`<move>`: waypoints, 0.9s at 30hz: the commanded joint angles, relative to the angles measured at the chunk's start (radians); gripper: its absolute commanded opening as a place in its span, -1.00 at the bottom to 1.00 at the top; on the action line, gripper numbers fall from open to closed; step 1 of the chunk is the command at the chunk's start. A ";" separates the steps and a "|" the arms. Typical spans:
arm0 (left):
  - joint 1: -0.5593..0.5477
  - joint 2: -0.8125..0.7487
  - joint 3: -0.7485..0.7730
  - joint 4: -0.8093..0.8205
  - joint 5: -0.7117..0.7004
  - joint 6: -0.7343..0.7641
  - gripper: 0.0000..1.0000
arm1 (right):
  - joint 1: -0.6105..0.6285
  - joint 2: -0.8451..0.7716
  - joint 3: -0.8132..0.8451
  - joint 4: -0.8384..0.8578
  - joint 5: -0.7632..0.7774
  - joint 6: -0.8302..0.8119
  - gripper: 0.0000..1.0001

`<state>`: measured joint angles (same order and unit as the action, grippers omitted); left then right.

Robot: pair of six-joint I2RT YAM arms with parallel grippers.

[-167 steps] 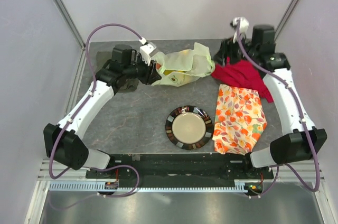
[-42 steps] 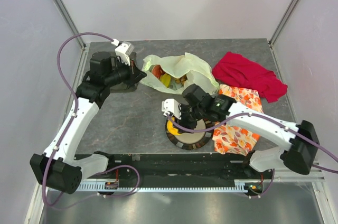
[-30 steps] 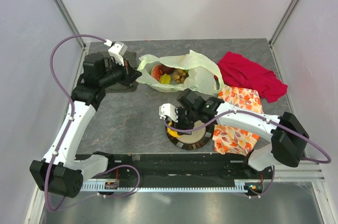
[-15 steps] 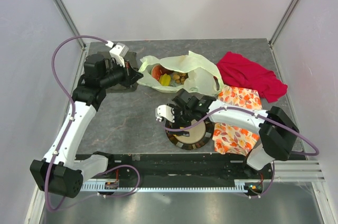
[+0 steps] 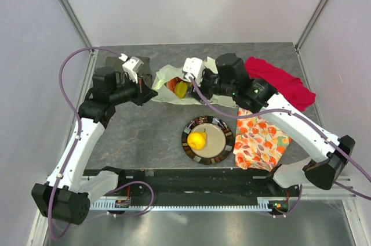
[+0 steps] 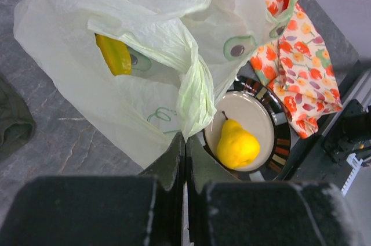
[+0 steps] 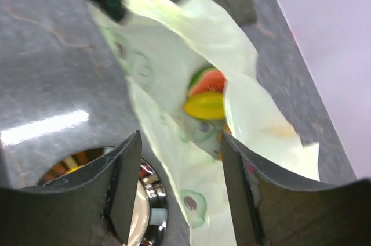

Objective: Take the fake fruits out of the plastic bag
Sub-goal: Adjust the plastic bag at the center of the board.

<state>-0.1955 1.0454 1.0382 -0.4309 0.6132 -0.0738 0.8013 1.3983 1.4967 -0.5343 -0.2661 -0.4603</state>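
Observation:
The plastic bag [image 5: 169, 82] lies at the back middle of the table, mouth open. My left gripper [image 5: 152, 95] is shut on the bag's edge [image 6: 191, 115] and holds it up. My right gripper [image 5: 197, 86] is open and empty, just above the bag's mouth [image 7: 174, 78]. Inside the bag I see a red-green melon slice [image 7: 208, 81] and a yellow-green piece [image 7: 204, 105], which also shows in the left wrist view [image 6: 113, 54]. A yellow fruit [image 5: 197, 140] lies on the striped-rim plate [image 5: 225, 141]; it also shows in the left wrist view [image 6: 237, 144].
An orange-flowered cloth [image 5: 264, 136] lies right of the plate. A red cloth [image 5: 278, 80] lies at the back right, under my right arm. An olive-grey cloth [image 6: 11, 124] lies left of the bag. The plate's rim [image 7: 148, 196] sits just near of the bag.
My right gripper has let go of the yellow fruit on the plate, moved back and up to the bag's mouth, and is open. My left gripper still holds the bag's edge.

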 commanded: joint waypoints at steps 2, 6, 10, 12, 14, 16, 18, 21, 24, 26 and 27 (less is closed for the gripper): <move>0.005 -0.007 0.055 -0.109 0.023 0.101 -0.97 | -0.080 0.125 -0.085 0.100 0.044 0.003 0.08; 0.005 -0.004 0.056 -0.180 0.052 0.149 -0.97 | -0.088 0.229 -0.084 0.146 0.193 0.047 -0.06; 0.017 -0.005 0.056 -0.213 0.033 0.178 -0.97 | -0.111 0.320 -0.079 0.146 0.260 0.143 -0.10; 0.019 -0.004 0.049 -0.221 0.001 0.212 -0.97 | -0.106 0.308 -0.117 0.146 0.260 0.120 -0.11; 0.019 -0.002 0.030 -0.221 -0.016 0.230 -0.97 | -0.100 0.279 -0.196 0.128 0.243 0.107 -0.11; 0.019 0.001 0.029 -0.230 -0.047 0.236 -0.97 | -0.091 0.226 -0.258 0.085 0.205 0.120 -0.11; 0.019 -0.002 0.028 -0.241 -0.070 0.279 -0.97 | -0.086 0.168 -0.303 0.042 0.189 0.147 -0.10; 0.019 -0.025 0.002 -0.265 -0.131 0.340 -0.97 | -0.088 0.137 -0.354 0.027 0.174 0.134 -0.09; 0.019 -0.065 -0.001 -0.308 -0.126 0.374 -0.97 | -0.100 0.186 -0.244 0.022 0.188 0.117 -0.07; 0.019 -0.103 -0.004 -0.313 -0.098 0.371 -0.97 | -0.112 0.264 -0.163 0.026 0.182 0.104 -0.05; 0.019 -0.111 0.000 -0.309 -0.086 0.365 -0.97 | -0.120 0.293 -0.076 0.027 0.179 0.091 -0.04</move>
<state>-0.1799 1.0042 1.0313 -0.7170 0.5156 0.2249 0.7059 1.6001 1.2083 -0.5354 -0.0784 -0.3450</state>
